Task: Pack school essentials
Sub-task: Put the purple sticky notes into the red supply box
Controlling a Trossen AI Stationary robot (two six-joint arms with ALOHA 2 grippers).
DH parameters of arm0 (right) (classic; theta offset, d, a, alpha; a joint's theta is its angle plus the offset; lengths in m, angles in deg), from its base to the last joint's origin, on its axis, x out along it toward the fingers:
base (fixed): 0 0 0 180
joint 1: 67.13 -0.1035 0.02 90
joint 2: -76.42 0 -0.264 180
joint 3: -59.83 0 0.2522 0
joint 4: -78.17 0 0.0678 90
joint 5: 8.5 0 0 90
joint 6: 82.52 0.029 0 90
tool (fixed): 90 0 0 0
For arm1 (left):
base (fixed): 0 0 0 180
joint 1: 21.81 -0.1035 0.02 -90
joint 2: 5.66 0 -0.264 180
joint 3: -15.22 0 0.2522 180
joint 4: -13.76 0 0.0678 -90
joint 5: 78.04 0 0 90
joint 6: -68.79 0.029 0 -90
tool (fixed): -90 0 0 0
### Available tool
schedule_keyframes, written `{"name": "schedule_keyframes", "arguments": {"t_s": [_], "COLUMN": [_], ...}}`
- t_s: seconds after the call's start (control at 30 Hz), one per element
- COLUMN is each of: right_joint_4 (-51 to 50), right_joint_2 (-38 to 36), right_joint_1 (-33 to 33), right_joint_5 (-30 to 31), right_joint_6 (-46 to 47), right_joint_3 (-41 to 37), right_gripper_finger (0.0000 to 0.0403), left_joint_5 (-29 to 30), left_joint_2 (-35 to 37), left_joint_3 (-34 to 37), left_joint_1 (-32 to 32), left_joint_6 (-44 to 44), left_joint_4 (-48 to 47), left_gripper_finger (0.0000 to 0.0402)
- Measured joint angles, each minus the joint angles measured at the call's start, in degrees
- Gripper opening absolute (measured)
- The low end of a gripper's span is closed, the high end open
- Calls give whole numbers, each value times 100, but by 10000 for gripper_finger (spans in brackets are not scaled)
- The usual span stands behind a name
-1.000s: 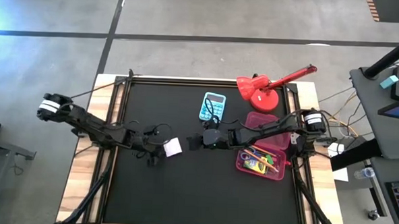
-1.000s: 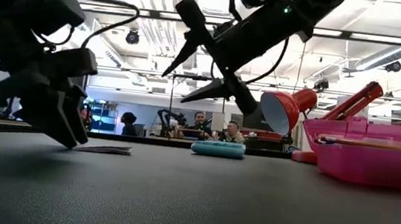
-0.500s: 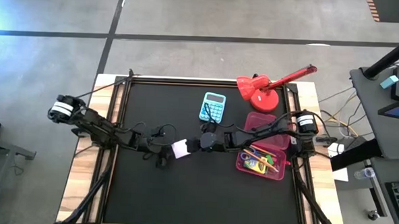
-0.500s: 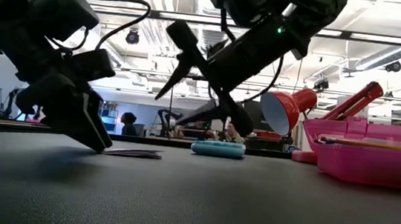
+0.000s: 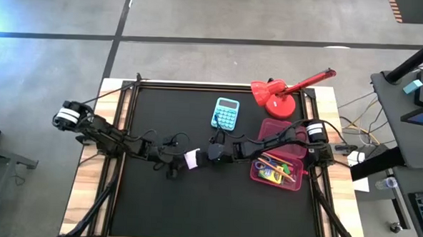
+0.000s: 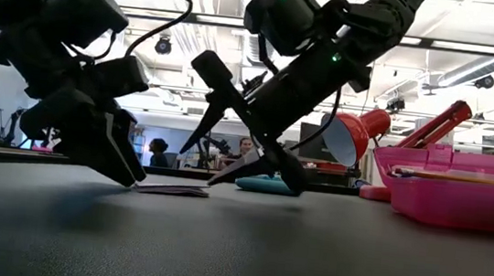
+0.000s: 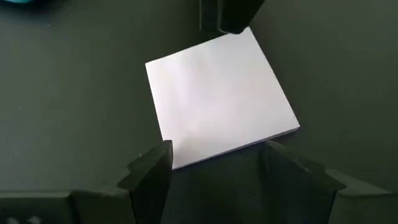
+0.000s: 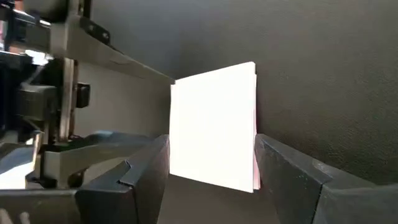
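From my station I see the left gripper (image 5: 175, 160) low on the black table (image 5: 157, 209), its fingers spread apart, tips just at the near edge of the small white square (image 5: 192, 159), which lies flat on the mat near mid-table. On the square's other side, my right gripper (image 5: 208, 154) comes in slanted, jaws open, a fingertip (image 7: 227, 15) over the pad's far corner. Further right sit the light blue calculator (image 5: 226, 113), the red desk lamp (image 5: 280, 96), and the pink case (image 5: 279, 164) holding pencils and scissors.
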Motion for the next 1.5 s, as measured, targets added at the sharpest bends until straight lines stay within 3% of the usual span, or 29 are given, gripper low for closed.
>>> {"name": "schedule_keyframes", "arguments": {"t_s": [0.4,0.63,0.97,1.5], "right_joint_4": [-358,-358,-354,-11], "right_joint_2": [81,85,88,106], "right_joint_1": [2,7,4,24], "right_joint_5": [-153,-282,-409,-628], "right_joint_6": [6,-51,-79,-234], "right_joint_3": [63,63,63,52], "right_gripper_finger": [224,224,224,224], "left_joint_5": [11,140,26,-61], "left_joint_2": [552,211,-438,-816], "left_joint_3": [35,74,-15,-388], "left_joint_1": [42,28,15,2], "left_joint_6": [-140,193,-438,-252], "left_joint_4": [-1157,-254,542,580], "left_gripper_finger": [234,234,234,234]}}
